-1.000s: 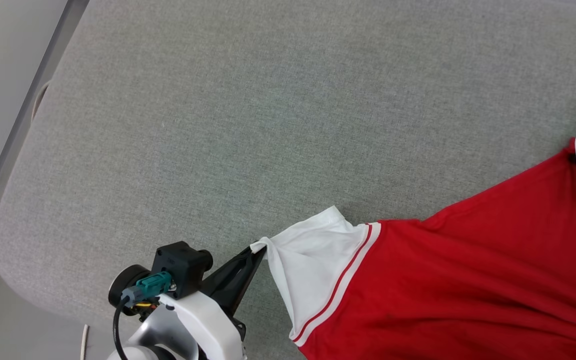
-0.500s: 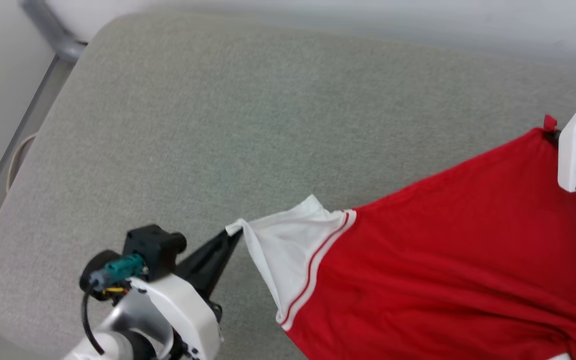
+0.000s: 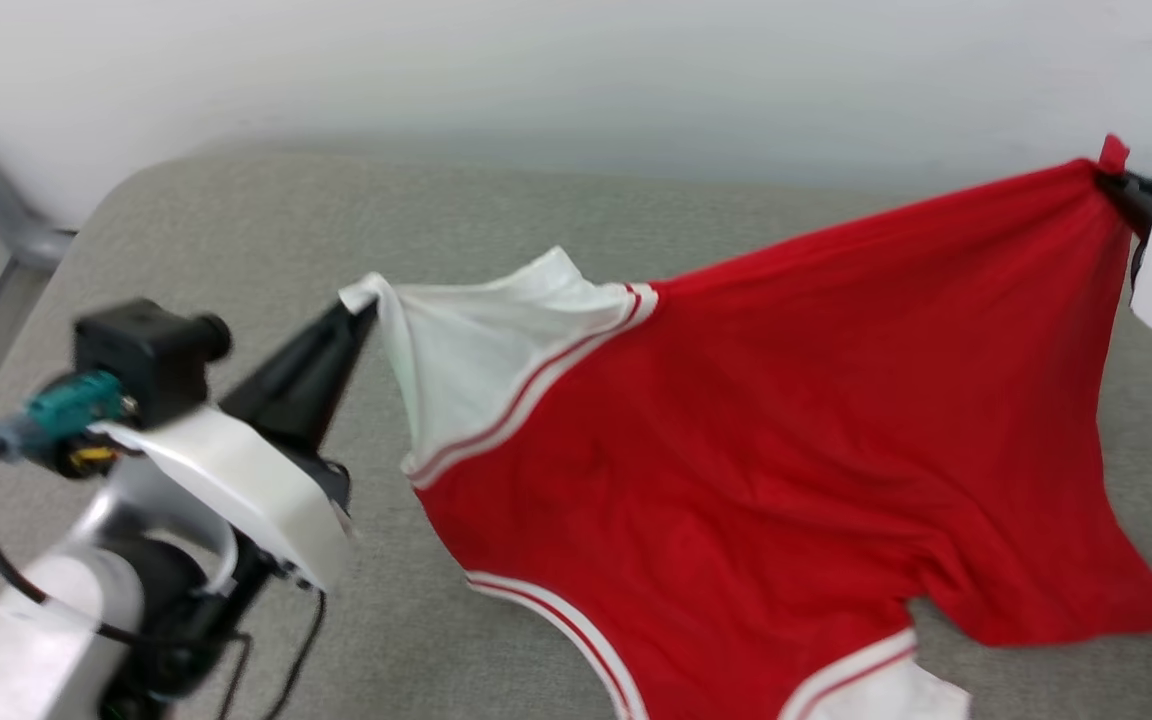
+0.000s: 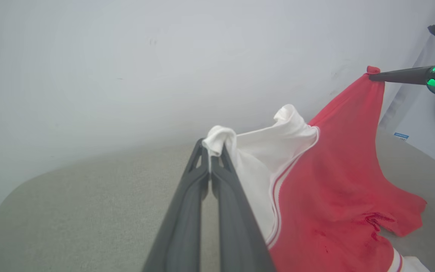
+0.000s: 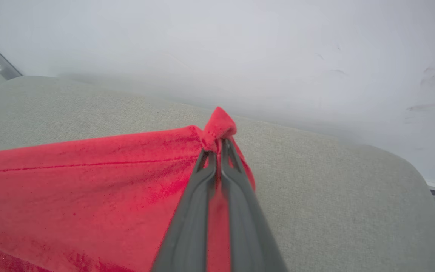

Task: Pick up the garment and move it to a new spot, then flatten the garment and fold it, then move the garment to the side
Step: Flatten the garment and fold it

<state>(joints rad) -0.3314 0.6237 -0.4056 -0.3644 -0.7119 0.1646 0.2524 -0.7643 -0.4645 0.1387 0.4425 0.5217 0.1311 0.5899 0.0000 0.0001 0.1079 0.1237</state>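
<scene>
Swinging upward since a second ago, the head camera now takes in a pale wall (image 3: 576, 70) above the grey table (image 3: 186, 230), so the shift of the whole picture is partly the camera's, but the grippers and the shirt have risen too. What has also changed is how much of the shirt (image 3: 756, 420) shows. Before, only one white sleeve (image 3: 466, 345) and part of the red body were in view. Now the shirt shows stretched as a sheet between the two grippers, with a striped band (image 3: 556, 610) low down and a second white sleeve (image 3: 896, 690) at the bottom edge. Its top edge is held up off the table, while the lower red corner sags down and appears to lie on the grey cloth.

The left gripper (image 3: 358, 312) reaches in from the lower left, its white forearm low and its dark fingers slanting up and to the right. The fingers are pressed together on the bunched tip of the white sleeve, seen clearly in the left wrist view (image 4: 213, 145). The right gripper (image 3: 1108, 180) comes in from the right edge, higher than the left, with its fingers pointing left. They are pinched tight on a small red nub of the shirt's corner (image 5: 217, 145).
</scene>
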